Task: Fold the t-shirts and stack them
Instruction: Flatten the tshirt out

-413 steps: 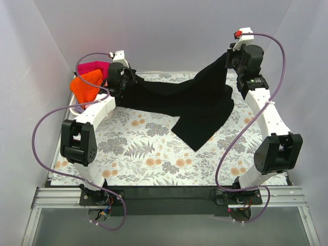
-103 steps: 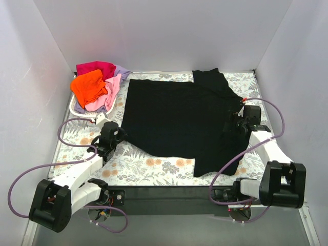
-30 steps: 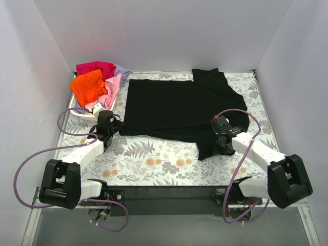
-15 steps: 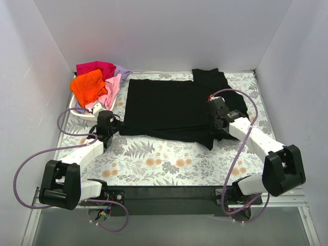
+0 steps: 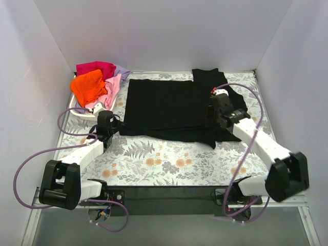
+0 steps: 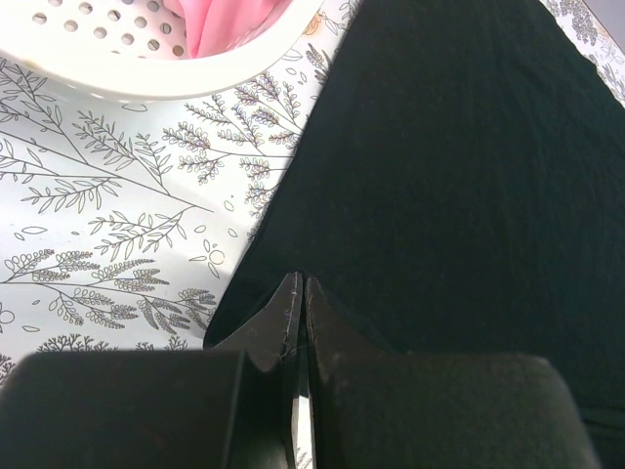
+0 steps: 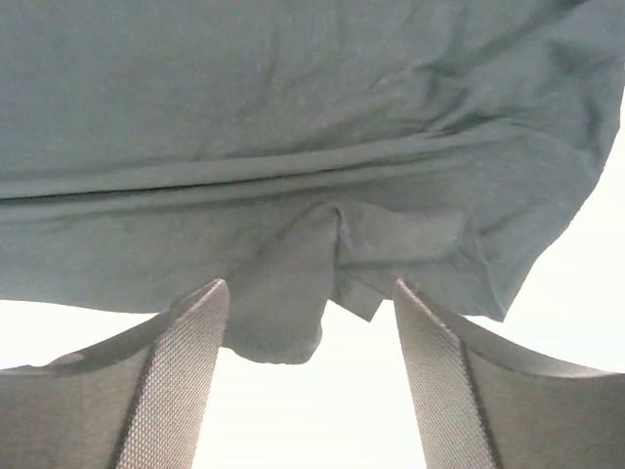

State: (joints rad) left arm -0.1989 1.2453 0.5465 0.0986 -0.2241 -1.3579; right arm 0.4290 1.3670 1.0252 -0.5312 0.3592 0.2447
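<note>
Your left gripper (image 6: 298, 311): fingers pressed together, tips on the near-left hem corner of the large black soft-cloth t-shirt (image 6: 449, 195). The wrist view doesn't show whether any cloth is pinched between them, so don't assume a hold.

Your right gripper (image 7: 308, 391): fingers (image 7: 186, 371) apart, nothing clamped. A bunched lobe of the same shirt sits just ahead of the gap, on the shirt's right side.

From above, the shirt lies spread on the floral-print table (image 5: 154, 161). Its body is mostly flat and its left edge straight. The right side is rumpled, with a flap doubled over at the near-right and one part sticking out toward the far edge.

The white plastic lattice basket (image 5: 77, 108) sits far-left, just beside the shirt's left edge. Heaped in it, unfolded, are the orange shirt (image 5: 88, 86), pink shirt (image 5: 110, 92), magenta-red shirt (image 5: 95, 66) and lavender shirt (image 5: 122, 72).

My read: you're early in the task, on the first shirt, still spreading it flat.

Handling:
- The cloth is light and limp, with no stiffness.
- It will sag from any single pinch point and drag across the table print.
- Loose folds will slip open.

Take it at the hem corners or the shoulder seam, right on the edge and through both layers where it's doubled. Avoid mid-panel grabs; they only tent it. The fingers and the cloth are both black, so check the edge in the wrist view before closing.
</note>
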